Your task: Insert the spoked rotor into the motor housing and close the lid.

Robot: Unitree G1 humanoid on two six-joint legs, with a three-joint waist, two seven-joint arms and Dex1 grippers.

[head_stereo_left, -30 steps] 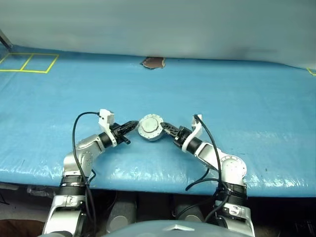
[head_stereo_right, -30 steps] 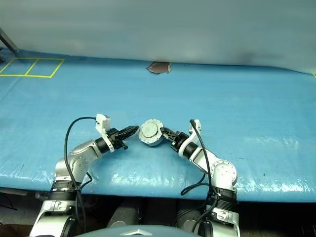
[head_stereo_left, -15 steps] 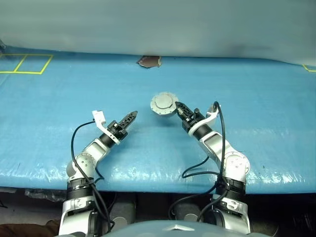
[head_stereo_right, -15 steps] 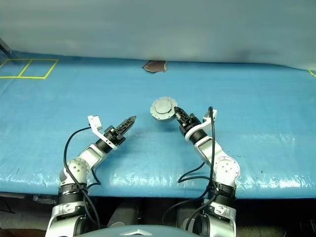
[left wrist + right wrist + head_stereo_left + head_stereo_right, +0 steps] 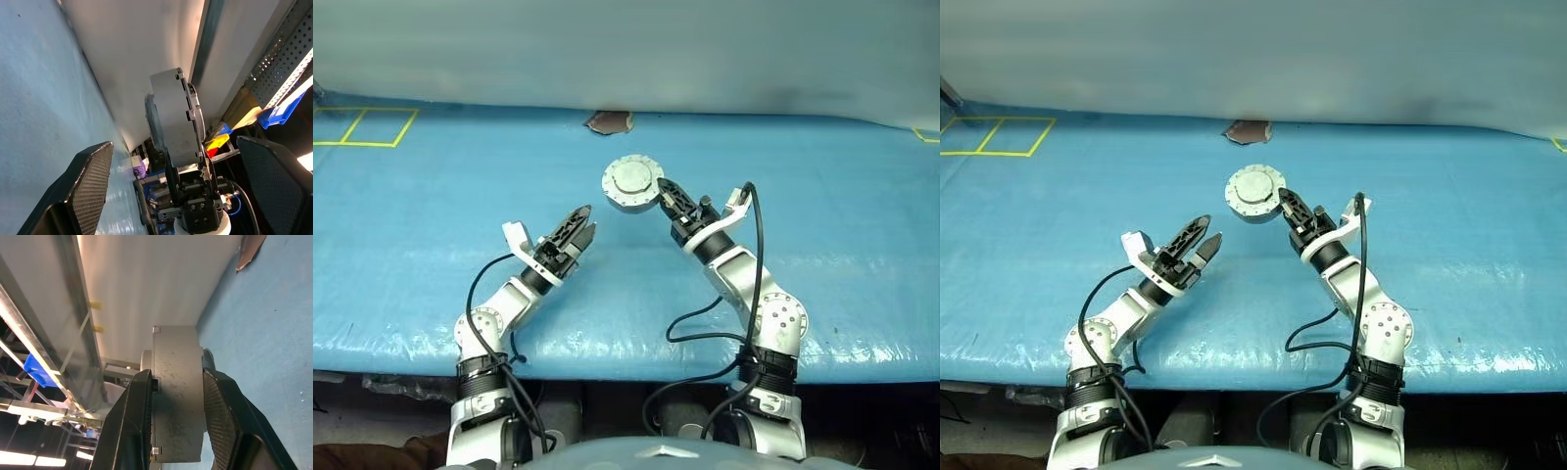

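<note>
The assembled motor housing was up in the air above the blue bench, clamped by its rim in the right end effector, one finger on each flat side of it. From what I could see it looked like a closed-up puck: the face toward me was plain silver with a raised round centre and notches round the edge, so I'd guess the lid was already seated on top. No copper windings or spoked wheel on show, which fits with the rotor sitting inside, though I couldn't actually confirm that from outside. So my read was the job was basically done, or at the inspection stage, with maybe just setting the thing back down left. The left end effector was empty, fingers spread wide apart, hanging in the air near the housing but clear of it, pointing roughly toward it. Around it there wasn't much: some yellow tape squares in the far left corner of the bench, and a brownish torn patch at the back edge against the grey wall. Nothing lay under the housing, so putting it down looked unobstructed.
</note>
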